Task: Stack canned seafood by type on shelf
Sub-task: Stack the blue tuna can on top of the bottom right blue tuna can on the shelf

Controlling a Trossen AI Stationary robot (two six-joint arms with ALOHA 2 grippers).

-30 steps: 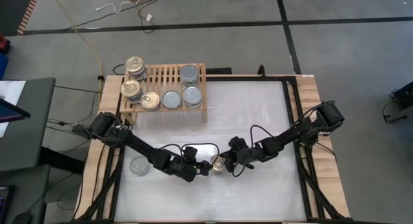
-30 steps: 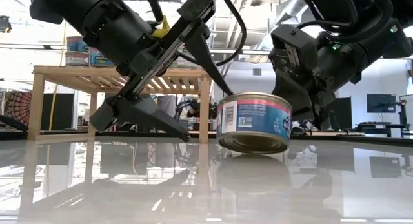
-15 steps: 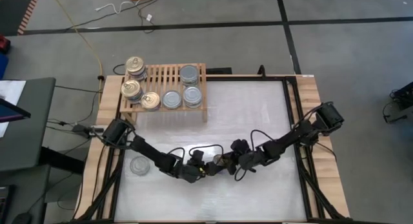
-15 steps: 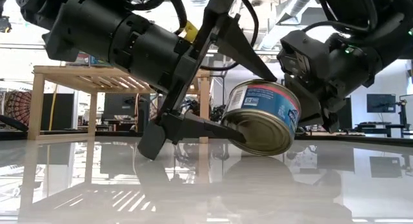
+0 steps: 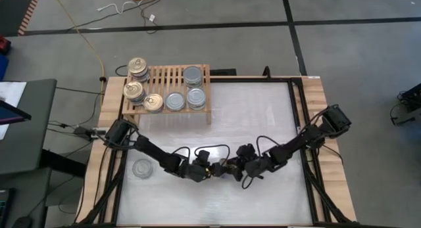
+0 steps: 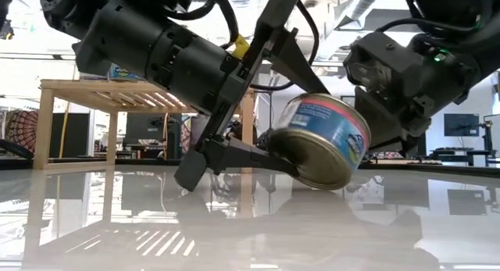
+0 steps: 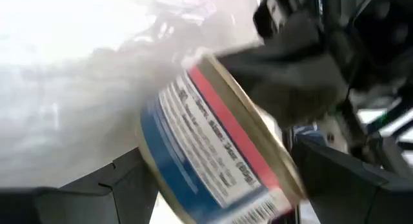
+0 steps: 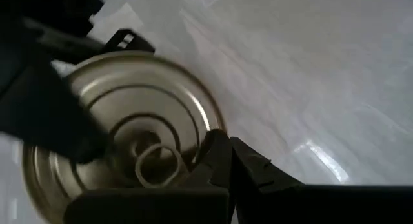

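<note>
A tin [image 6: 320, 142] with a blue and red label and a gold pull-tab top [image 8: 129, 133] stands steeply tilted near the table's near middle, its lower rim on the tabletop. My left gripper [image 6: 301, 126] is open around it, one finger under its bottom and one over its top. My right gripper [image 8: 227, 153] is shut at the top's rim. The light-wood shelf [image 5: 168, 90] at the far left carries gold-topped tins [image 5: 135, 91] and silver-topped tins [image 5: 192, 75]. One more tin [image 5: 141, 169] lies on the table at the near left. My left gripper comes slanting down from the table's left. Its lower finger [image 6: 250, 155] lies under the tin's bottom face [image 6: 312, 168] and props the left side up. Whether the upper finger [image 8: 45, 101] across the top face touches, I cannot tell. My right gripper, slanting down from the right, has its shut fingertips [image 8: 216, 156] against the rim of the tin's pull-tab top [image 8: 205, 130]. The tin leans toward them, tilted.
The shelf has bare slats [image 5: 168, 77] in its far middle. The white tabletop [image 5: 263, 116] stretches between the shelf and both arms. Wooden table edges and cables [image 5: 309, 182] run along the right side.
My left gripper has sunk and gone toward the table's right, and its lower finger has slid under the tin. The tin has tipped from nearly flat to steeply tilted, left side raised, lower right rim staying on the table. My right gripper has shifted a little toward the near edge.
</note>
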